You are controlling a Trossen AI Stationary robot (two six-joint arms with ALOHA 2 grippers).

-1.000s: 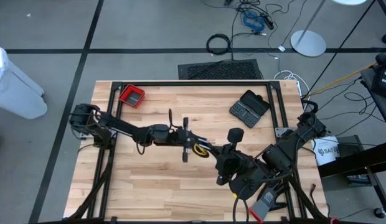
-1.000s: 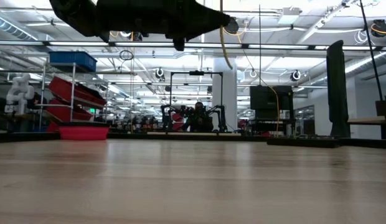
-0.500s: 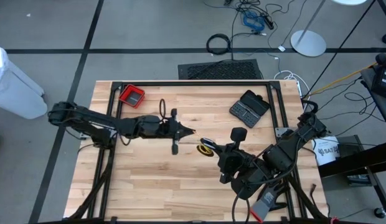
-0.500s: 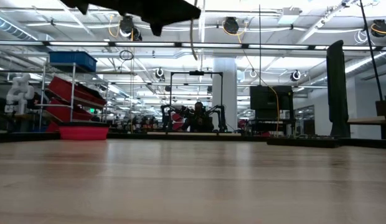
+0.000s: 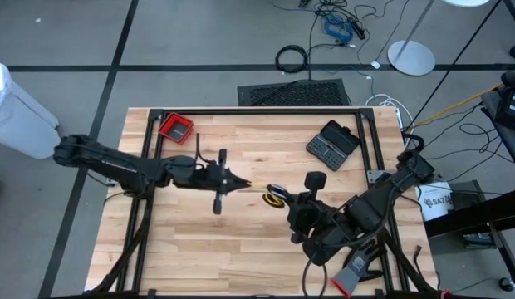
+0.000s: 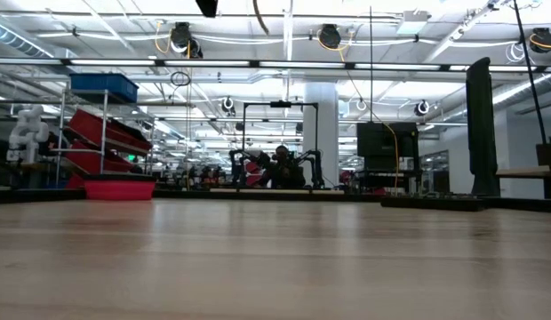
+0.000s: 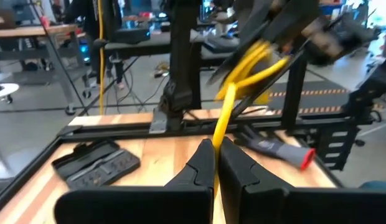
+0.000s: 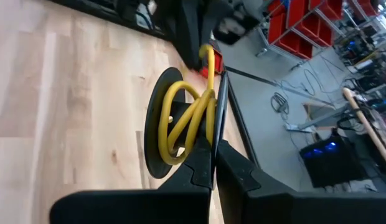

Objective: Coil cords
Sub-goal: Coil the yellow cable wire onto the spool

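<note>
A yellow cord and its black spool are hanging in the air above the middle of the pale, planked wooden table (image 5: pixel 241 249), pinched between the two arms. The yellow cord (image 8: pixel 183 118) is smooth and glossy, looping into about two rounds; the black spool (image 8: pixel 152 124) is round, with a flat rim beside those loops. From above they are showing as one small yellow-and-black knot (image 5: pixel 276 196).

The left gripper (image 7: pixel 215 163) is reaching in from the left side with its dark matte fingers pressed narrow on a straight run of the yellow cord. The right gripper (image 8: pixel 210 163) is coming up from the near right, its fingers likewise squeezed tight on the rim of the black spool.

On the table I am counting one red tray (image 5: pixel 176 128) near the far left corner, one black ridged case (image 5: pixel 331 144) lying open towards the far right, and one grey-black glove (image 7: pixel 277 149) with a red cuff at the right edge. A white label by the right arm's base is carrying print too small to read.
</note>
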